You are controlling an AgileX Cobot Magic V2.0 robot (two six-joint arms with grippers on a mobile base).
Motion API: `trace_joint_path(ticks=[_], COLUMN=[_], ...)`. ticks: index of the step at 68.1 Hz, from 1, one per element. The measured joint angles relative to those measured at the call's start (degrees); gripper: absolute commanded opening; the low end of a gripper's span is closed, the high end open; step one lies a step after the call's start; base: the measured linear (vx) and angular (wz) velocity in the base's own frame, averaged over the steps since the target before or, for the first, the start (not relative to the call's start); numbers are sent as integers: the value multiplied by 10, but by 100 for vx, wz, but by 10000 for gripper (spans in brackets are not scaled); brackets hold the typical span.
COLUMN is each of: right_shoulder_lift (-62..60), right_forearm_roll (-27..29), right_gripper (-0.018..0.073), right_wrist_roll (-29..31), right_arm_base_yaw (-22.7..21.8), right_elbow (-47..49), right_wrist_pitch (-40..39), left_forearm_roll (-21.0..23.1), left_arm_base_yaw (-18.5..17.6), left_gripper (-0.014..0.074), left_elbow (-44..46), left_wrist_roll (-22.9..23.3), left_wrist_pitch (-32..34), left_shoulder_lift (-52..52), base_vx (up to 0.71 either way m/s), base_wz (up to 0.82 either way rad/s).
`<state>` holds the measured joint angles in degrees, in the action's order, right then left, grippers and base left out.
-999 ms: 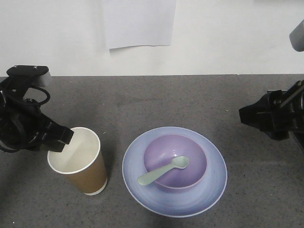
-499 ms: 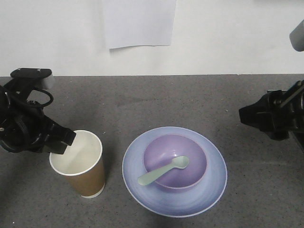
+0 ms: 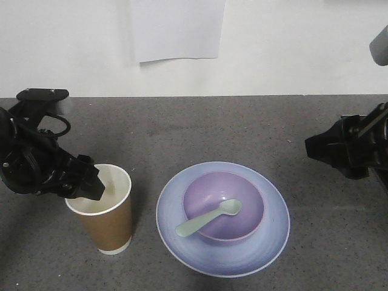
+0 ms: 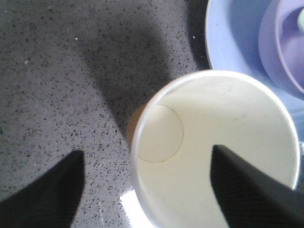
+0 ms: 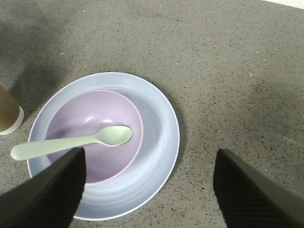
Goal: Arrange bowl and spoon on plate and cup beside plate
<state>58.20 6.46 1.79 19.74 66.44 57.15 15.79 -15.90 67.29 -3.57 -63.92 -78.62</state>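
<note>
The brown paper cup (image 3: pixel 110 225) (image 4: pixel 213 137) stands upright left of the plate, a small gap between them; its edge also shows in the right wrist view (image 5: pixel 9 116). My left gripper (image 3: pixel 94 185) (image 4: pixel 146 154) is open and straddles the cup's left wall, one finger inside and one outside. The lavender bowl (image 3: pixel 242 189) (image 5: pixel 85 114) sits on the pale blue plate (image 3: pixel 274 237) (image 5: pixel 159 118). The mint spoon (image 3: pixel 209 219) (image 5: pixel 95 138) lies in the bowl, handle over the rim. My right gripper (image 3: pixel 318 148) (image 5: pixel 149 152) hovers open, to the plate's right.
The grey speckled tabletop (image 3: pixel 200 127) runs back to a white wall with a sheet of paper (image 3: pixel 177 30) on it. A grey object (image 3: pixel 381 45) shows at the top right edge.
The cup was leaning to the left and now stands upright. My left gripper moved right and down over its rim. The right arm, plate, bowl and spoon stayed still.
</note>
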Motion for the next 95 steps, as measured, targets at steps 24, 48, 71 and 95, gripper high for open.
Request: trace_joint_path(ticks=[24, 48, 71, 95], right_shoulder_lift=[0, -59, -180, -263], right_forearm_roll=[-3, -85, -109, -112], right_gripper=[546, 546, 546, 457], right_wrist_roll=[-18, -75, -78, -81], right_arm_base_yaw=[0, 0, 0, 0], right_elbow=[0, -71, -182, -265], right_wrist_pitch=[0, -27, -48, -112], left_forearm_roll=[-21, -189, -210, -210], left_arm_base_yaw=[0, 0, 0, 0], left_gripper=[563, 554, 554, 439], left_elbow=[0, -16, -195, -311], left_wrist_roll=[40, 195, 249, 264], left_wrist_pitch=[66, 59, 105, 141], left_shoulder_lift=[96, 284, 452, 594], base_vx=[0, 0, 0, 0], base_wz=[0, 0, 0, 0])
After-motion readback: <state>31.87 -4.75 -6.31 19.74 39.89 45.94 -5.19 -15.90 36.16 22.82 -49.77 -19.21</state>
